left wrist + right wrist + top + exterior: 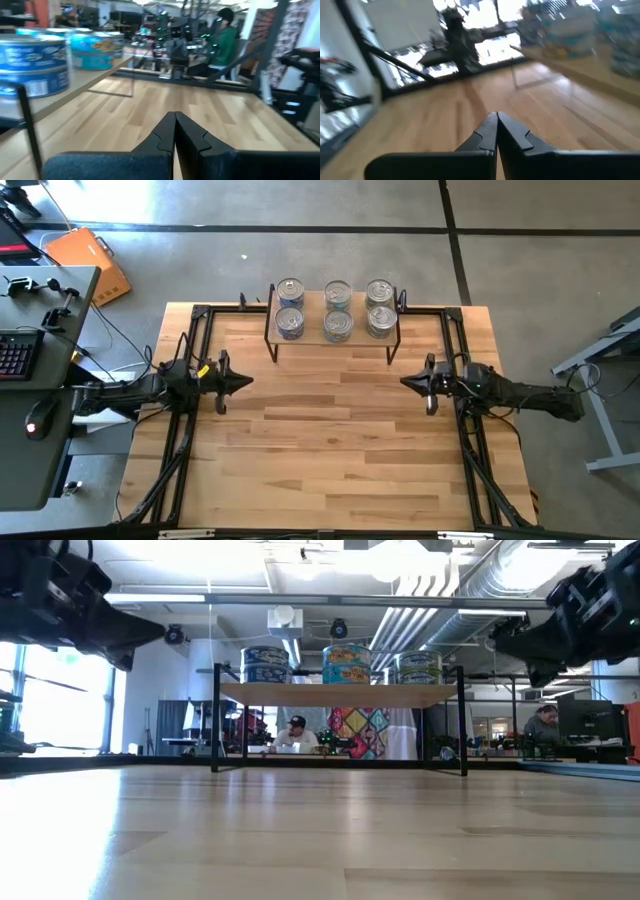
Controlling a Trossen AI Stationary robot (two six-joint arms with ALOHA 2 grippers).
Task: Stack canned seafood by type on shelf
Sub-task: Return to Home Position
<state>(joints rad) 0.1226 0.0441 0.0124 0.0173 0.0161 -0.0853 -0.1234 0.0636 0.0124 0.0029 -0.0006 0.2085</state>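
Six silver-lidded tins (338,310) show atop the shelf (312,332); left tool (243,381), right tool (408,381) closed, empty

Shelf (340,694) on wooden table (330,440), stacked tins (338,325) atop.

An open-plan robotics lab: exposed silver ventilation ducts (480,590) cross the ceiling, a grey concrete floor (300,260) surrounds the light wooden work table (330,440), a dark desk (45,310) carries a black keyboard (12,356), and a person (297,730) sits in the room behind.
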